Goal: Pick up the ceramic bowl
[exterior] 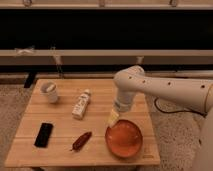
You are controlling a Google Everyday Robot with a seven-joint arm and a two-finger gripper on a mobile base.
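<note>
Nearest to me, at the lower right of the frame, the ceramic bowl (pixel 123 139) sits upright on the wooden table (pixel 60 120), close to the front edge and the right-hand corner. It is glossy orange-red, and nothing shows inside it. To its left lie a small dark red object (pixel 81 141), perhaps a chilli, and further left a black phone (pixel 43 134), flat on the wood.

The gripper (pixel 113 118) hangs over the bowl's upper-left rim, well above it; I cannot tell whether it is spread or closed. The white arm (pixel 165 90) reaches in from the right side of the frame.

I judge this to be the approach, with no grasp made yet. The next move calls for lowering onto the rim so that the wall of the bowl sits between the jaws, then closing and lifting straight up. A glossy rim could slip.

Further back, a white bottle (pixel 81 104) lies on its side mid-table. At the upper left stands a small white cup (pixel 49 91); its contents are not visible.
</note>
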